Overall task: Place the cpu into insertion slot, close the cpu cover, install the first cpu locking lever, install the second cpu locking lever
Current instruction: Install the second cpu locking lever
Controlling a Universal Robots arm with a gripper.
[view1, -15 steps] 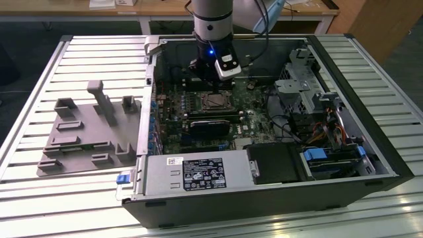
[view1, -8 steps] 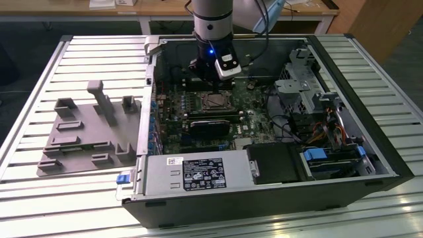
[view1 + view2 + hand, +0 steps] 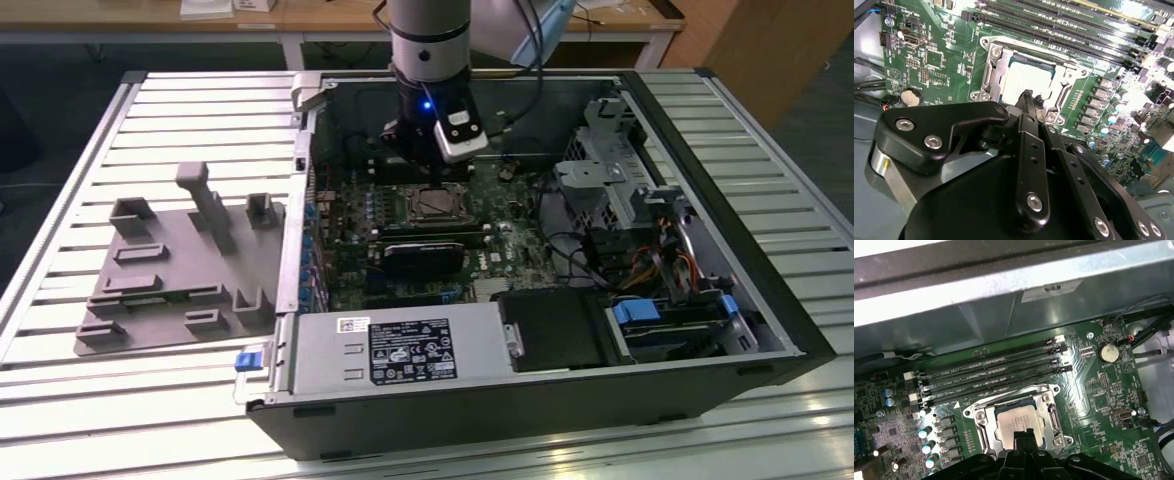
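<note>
The cpu (image 3: 1013,421) (image 3: 1026,80) lies in the insertion slot (image 3: 434,205) on the green board, its pale metal face showing through the window of the cpu cover. The cpu cover (image 3: 1052,412) (image 3: 996,67) lies flat over the chip as a silver frame. Thin lever rods run along the frame's sides; I cannot tell whether they are latched. My gripper (image 3: 1023,434) (image 3: 1027,96) (image 3: 429,176) hangs just above the edge of the socket, its dark fingertips pressed together and holding nothing. In both wrist views the tips overlap the near rim of the cover.
Memory slots (image 3: 989,372) run beside the socket, with a coin battery (image 3: 1108,352) nearby. A black card (image 3: 420,255) sits below the socket, a power supply (image 3: 387,350) at the case front, and a drive cage with cables (image 3: 627,200) on the exterior view's right. A grey fixture tray (image 3: 174,270) lies outside the case.
</note>
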